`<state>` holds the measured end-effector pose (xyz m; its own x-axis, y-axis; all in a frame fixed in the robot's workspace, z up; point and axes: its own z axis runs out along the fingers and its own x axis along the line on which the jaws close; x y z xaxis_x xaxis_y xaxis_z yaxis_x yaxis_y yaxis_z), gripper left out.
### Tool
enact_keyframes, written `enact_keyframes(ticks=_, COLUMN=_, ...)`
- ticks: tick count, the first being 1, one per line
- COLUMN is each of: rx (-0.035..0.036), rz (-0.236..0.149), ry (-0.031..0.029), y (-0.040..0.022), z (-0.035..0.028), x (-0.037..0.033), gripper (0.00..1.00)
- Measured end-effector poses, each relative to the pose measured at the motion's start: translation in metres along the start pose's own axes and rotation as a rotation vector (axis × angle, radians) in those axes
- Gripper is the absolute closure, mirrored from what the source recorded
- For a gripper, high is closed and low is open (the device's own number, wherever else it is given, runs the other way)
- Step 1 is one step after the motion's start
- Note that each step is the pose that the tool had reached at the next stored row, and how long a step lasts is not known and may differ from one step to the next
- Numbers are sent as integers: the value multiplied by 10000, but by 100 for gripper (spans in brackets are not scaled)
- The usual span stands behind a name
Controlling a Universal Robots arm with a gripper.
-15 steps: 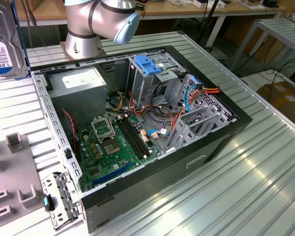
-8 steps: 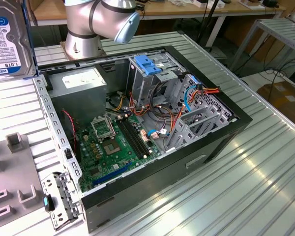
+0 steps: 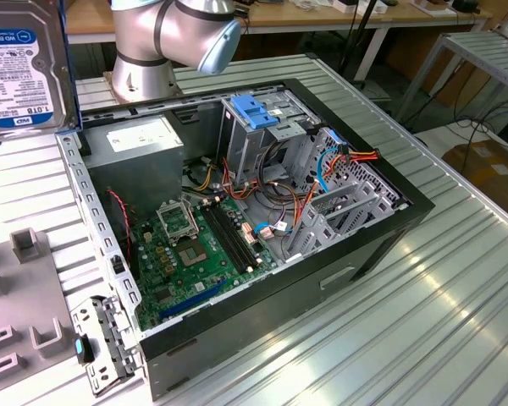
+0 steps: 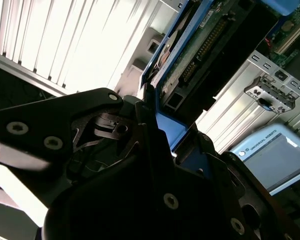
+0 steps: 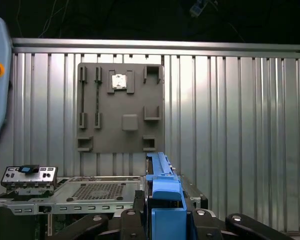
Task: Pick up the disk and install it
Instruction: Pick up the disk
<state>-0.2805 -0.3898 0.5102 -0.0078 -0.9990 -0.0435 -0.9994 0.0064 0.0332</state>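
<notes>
Ribbed metal counter [image 3: 423, 321] carries an open computer case [image 3: 262, 326]. My pincer [image 5: 162, 222] clamps the disk [image 3: 21, 68] by its blue rails [image 5: 162, 195], aloft at the exterior view's left, off the case. Narrow grip: disk could tilt, jam at the drive cage [image 3: 262, 144].

Silver disk [image 3: 21, 63], white-blue label; green motherboard [image 3: 195, 254], black case [image 3: 262, 330], ribbed grey table [image 3: 423, 338]

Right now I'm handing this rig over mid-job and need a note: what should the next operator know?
Gripper: shut on the disk, holding it by its blue side rails.
Disk: held clear of the table, at the exterior view's upper left, outside the open computer case.
Done: the pickup.
Left: the install. The disk is not yet in the drive cage.
</notes>
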Motion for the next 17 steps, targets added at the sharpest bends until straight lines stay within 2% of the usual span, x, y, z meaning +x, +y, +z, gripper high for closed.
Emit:
enact_keyframes(ticks=10, rx=0, rz=0, ry=0, y=-162, z=-2, x=9, gripper=63)
enact_keyframes(ticks=17, rx=0, rz=0, ry=0, y=-213, z=-2, x=13, gripper=63)
